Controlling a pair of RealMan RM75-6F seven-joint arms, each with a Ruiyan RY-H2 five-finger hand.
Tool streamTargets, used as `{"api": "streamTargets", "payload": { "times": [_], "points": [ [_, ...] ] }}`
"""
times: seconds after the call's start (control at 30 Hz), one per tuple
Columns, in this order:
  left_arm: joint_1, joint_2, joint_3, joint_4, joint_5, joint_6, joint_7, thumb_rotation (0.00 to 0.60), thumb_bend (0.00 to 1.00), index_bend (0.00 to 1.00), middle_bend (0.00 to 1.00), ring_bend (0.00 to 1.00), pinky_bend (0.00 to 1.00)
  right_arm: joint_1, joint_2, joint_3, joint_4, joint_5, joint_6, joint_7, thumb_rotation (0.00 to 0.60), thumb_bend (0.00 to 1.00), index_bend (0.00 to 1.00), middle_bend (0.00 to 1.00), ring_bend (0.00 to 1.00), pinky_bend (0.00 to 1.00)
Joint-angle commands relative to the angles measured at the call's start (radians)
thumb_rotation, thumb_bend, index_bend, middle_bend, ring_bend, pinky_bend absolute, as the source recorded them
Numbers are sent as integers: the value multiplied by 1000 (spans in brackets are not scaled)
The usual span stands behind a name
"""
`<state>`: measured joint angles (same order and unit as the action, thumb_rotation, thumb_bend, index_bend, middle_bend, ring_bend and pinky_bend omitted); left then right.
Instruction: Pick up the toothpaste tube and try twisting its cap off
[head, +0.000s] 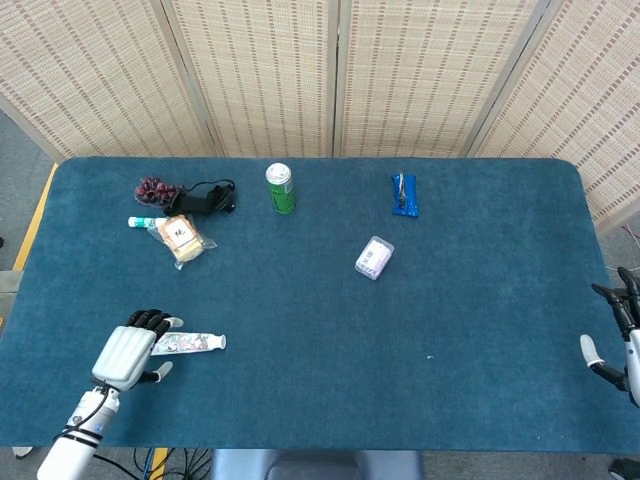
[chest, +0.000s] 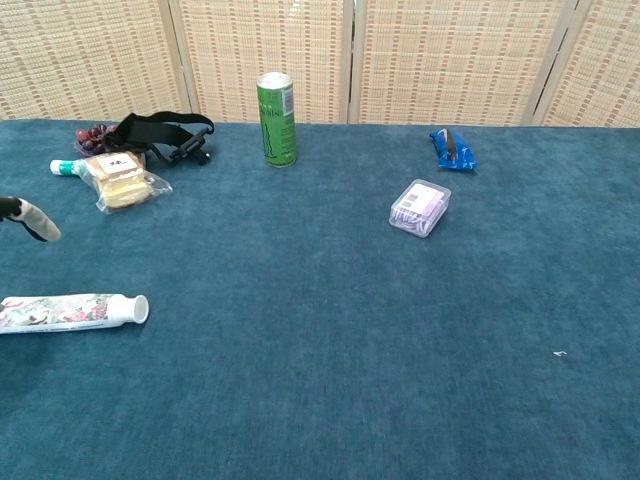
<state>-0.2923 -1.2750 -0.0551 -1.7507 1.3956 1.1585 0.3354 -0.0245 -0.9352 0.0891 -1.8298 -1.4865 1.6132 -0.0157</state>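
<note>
The white toothpaste tube (head: 190, 343) (chest: 68, 311) lies flat at the table's near left, its white cap (chest: 139, 308) pointing right. My left hand (head: 128, 354) hovers over the tube's flat left end, fingers apart and holding nothing; in the chest view only one fingertip (chest: 38, 222) shows at the left edge, above the tube. My right hand (head: 622, 335) sits at the table's far right edge, partly cut off, fingers spread and empty. It is not seen in the chest view.
A green can (head: 281, 188) stands at the back centre. A black strap (head: 205, 196), grapes (head: 154, 187), a small bottle (head: 145, 222) and a wrapped snack (head: 181, 238) cluster at the back left. A clear small box (head: 373, 258) and a blue packet (head: 403, 194) lie to the right.
</note>
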Motion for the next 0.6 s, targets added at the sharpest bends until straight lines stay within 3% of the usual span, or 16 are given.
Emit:
{"api": "streamTargets", "payload": {
  "times": [0.03, 0.6],
  "points": [
    [-18, -47, 1, 47, -11, -11, 8, 600, 171, 249, 237, 149, 127, -4, 0, -1, 0, 1, 3, 1, 600, 292, 201, 0, 0, 0],
    [-67, -192, 8, 258, -38, -47, -4, 600, 171, 294, 238, 149, 127, -27, 2, -7, -4, 6, 18, 9, 600, 292, 201, 0, 0, 0]
  ]
}}
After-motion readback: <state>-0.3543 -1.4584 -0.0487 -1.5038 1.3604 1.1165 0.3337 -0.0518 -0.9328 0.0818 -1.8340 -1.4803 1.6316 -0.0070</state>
